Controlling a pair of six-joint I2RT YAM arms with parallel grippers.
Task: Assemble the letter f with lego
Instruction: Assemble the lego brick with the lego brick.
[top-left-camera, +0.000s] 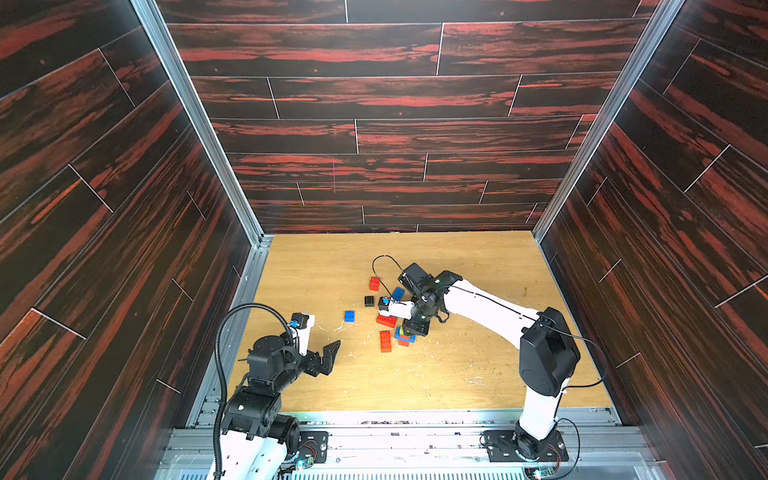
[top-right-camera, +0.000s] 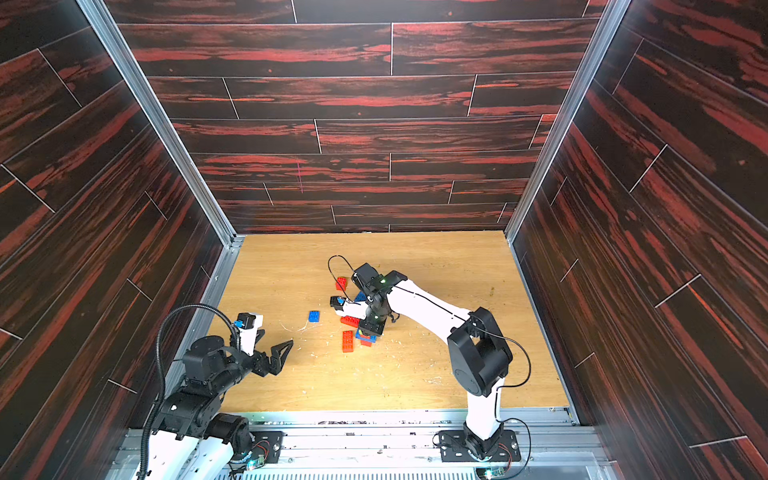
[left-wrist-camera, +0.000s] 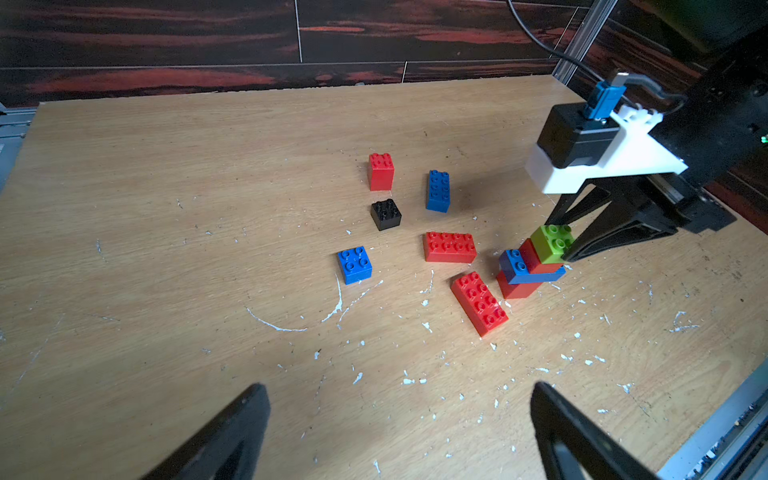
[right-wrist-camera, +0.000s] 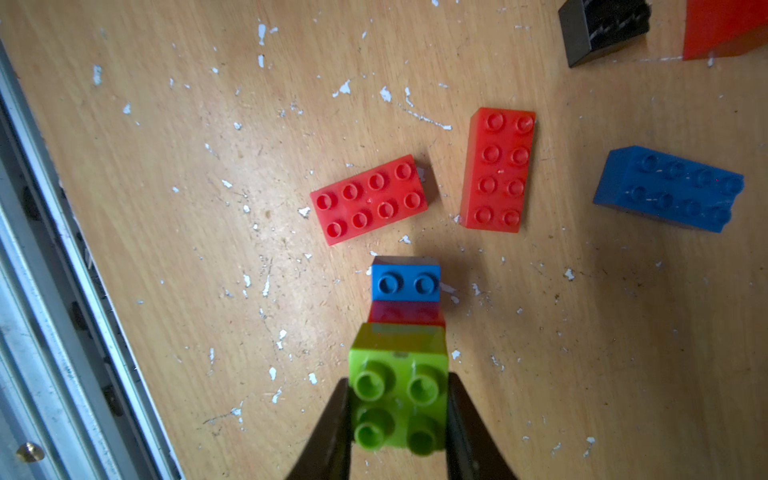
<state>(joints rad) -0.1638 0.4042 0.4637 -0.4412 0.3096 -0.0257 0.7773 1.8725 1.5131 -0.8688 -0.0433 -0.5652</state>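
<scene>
Lime brick (right-wrist-camera: 398, 399) clamped, wrist views only

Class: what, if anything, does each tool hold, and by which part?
Right tool grips the lime green brick by two opposite sides; left tool open, holds nothing.

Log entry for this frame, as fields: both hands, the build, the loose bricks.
left hand: open, empty, away from the bricks
right hand: shut on the lime green brick
stack: red base, blue layer, red layer, lime green brick on top
loose on the table: two red oblongs, blue oblong, blue square, black square, red square
</scene>
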